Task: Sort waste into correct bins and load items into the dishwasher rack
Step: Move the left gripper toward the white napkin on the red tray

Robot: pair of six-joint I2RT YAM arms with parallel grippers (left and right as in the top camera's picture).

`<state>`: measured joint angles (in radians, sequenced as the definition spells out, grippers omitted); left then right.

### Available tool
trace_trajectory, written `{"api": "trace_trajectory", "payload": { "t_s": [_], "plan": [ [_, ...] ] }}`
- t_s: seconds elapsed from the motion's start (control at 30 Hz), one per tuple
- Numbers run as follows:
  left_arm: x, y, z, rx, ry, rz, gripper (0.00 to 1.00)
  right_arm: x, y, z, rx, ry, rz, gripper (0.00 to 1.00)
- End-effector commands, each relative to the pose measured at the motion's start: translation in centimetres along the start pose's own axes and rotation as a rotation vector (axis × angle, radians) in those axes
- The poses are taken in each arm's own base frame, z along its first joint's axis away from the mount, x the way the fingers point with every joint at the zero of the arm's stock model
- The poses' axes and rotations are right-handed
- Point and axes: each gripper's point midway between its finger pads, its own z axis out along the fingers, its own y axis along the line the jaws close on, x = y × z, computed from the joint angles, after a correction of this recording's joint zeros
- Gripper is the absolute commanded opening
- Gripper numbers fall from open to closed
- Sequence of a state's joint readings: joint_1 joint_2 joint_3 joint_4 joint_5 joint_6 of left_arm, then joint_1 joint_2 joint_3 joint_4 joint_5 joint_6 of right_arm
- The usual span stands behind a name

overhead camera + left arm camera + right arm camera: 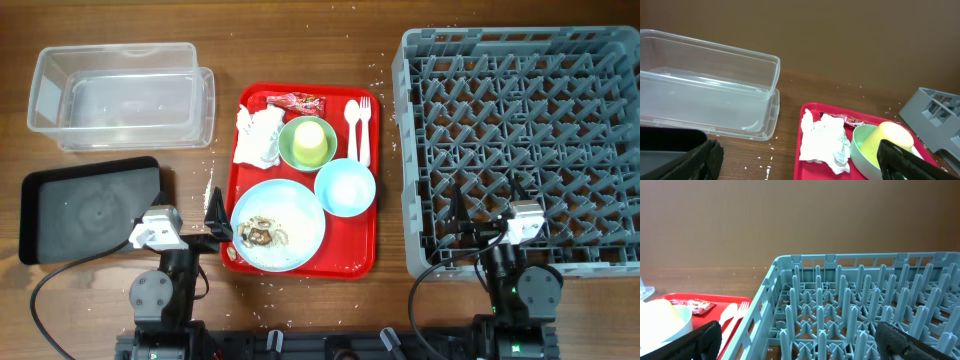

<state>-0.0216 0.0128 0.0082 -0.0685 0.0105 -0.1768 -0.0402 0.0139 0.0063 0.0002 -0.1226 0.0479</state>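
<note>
Wooden worktop, crumb-speckled, carries everything. Right of the red tray stands the dishwasher rack, the right pincer spread wide and empty over its nearer half. Left of the tray sit the clear tub and black tray. On the tray's left side lies the crumpled napkin, long axis running away from the robot, just ahead of the left pincer, also wide and empty; that arm is nearer, so it probably suits the pick.
</note>
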Motion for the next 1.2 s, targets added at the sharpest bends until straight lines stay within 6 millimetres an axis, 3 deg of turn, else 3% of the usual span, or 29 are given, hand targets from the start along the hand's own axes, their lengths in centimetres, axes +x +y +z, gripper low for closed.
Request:
{"api": "trace_trajectory", "payload": {
  "t_s": [0.0, 0.9, 1.1, 1.17],
  "plan": [
    [0.2, -0.4, 0.0, 0.021, 0.005, 0.013, 1.00, -0.1, -0.3, 0.0, 0.019, -0.006, 0.004, 1.00],
    [0.3, -1.2, -0.1, 0.066, 0.012, 0.012, 1.00, -0.1, -0.3, 0.0, 0.019, -0.006, 0.004, 1.00],
    [0.3, -1.7, -0.1, 0.090, 0.034, -0.359, 1.00, -0.1, -0.3, 0.0, 0.019, -0.006, 0.004, 1.00],
    [0.5, -3.9, -0.5, 0.215, 0.081, -0.414, 1.00, -0.1, -0.3, 0.0, 0.018, -0.006, 0.004, 1.00]
  ]
}}
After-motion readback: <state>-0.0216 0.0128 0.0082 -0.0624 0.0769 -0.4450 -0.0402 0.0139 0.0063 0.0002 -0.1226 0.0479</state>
